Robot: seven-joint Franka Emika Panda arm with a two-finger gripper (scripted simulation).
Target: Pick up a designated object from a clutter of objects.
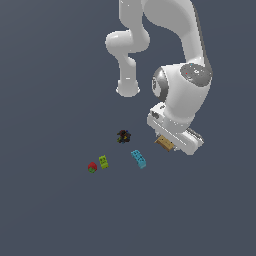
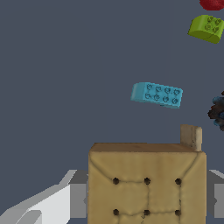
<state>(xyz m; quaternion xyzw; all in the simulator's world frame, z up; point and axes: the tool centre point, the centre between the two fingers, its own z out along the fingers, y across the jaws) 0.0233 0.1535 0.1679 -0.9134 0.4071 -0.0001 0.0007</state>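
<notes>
A tan cracker-like block (image 2: 146, 183), cut off at the wrist frame's lower edge, sits clamped in the gripper (image 1: 167, 144) right of centre, near a cyan brick (image 1: 139, 158), green brick (image 1: 103, 161), half-hidden red piece (image 1: 92, 167) and indistinct dark lump (image 1: 123, 136).

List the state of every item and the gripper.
Gripper: shut on cracker.
Cracker: held between the fingers.
Cyan brick: loose, studs up.
Green brick: loose, beside red piece.
Red piece: loose.
Dark lump: loose, apart.
</notes>
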